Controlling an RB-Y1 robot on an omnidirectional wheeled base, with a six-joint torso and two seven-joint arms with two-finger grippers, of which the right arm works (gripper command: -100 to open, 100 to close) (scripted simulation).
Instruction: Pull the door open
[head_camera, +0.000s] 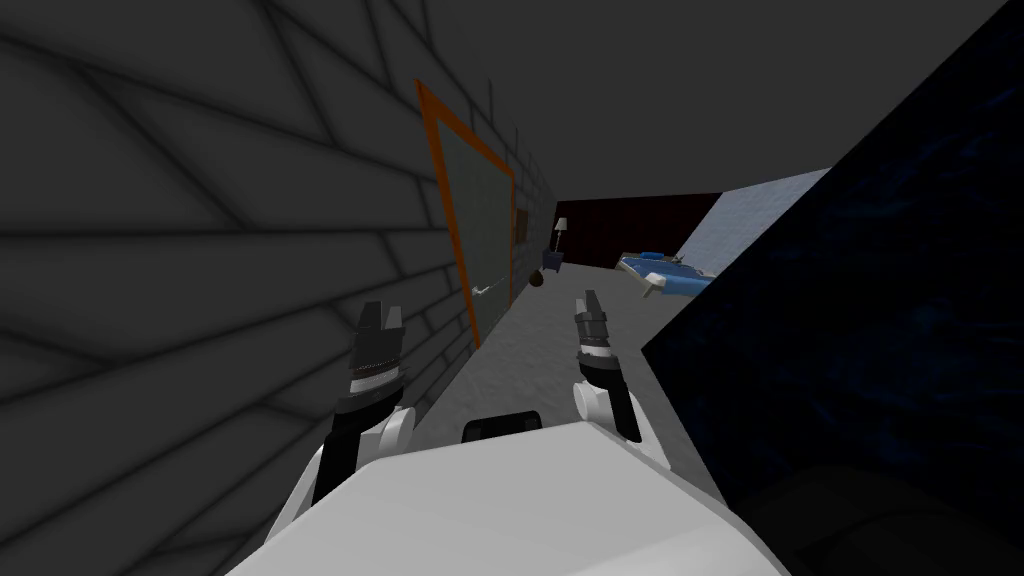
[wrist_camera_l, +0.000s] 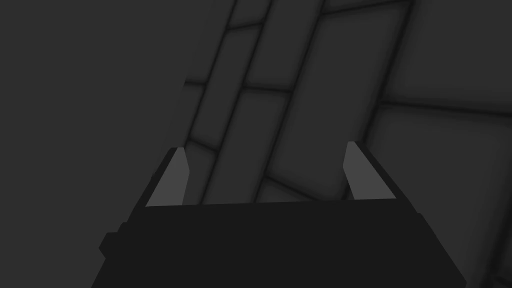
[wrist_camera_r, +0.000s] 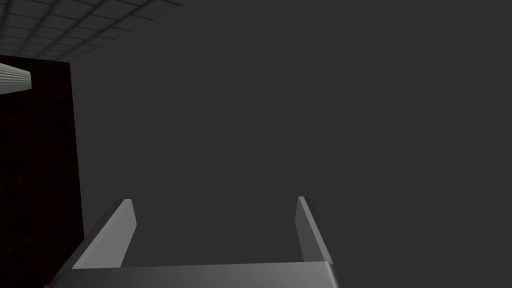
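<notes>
A grey-green door (head_camera: 482, 235) in an orange frame (head_camera: 446, 190) is set in the dark tiled wall on my left, some way ahead. Its pale lever handle (head_camera: 484, 290) sticks out near the frame's lower part. My left gripper (head_camera: 380, 316) is raised close to the tiled wall, short of the door, and in the left wrist view its gripper (wrist_camera_l: 265, 170) stands open with nothing between the fingers. My right gripper (head_camera: 587, 303) hangs over the corridor floor; its wrist view has the gripper (wrist_camera_r: 215, 230) open and empty too.
A dark blue wall (head_camera: 880, 330) closes the corridor on my right. The grey floor (head_camera: 560, 320) runs ahead to a room with a blue bed (head_camera: 665, 275), a lamp (head_camera: 560, 232) and a small dark ball (head_camera: 537, 279) by the wall.
</notes>
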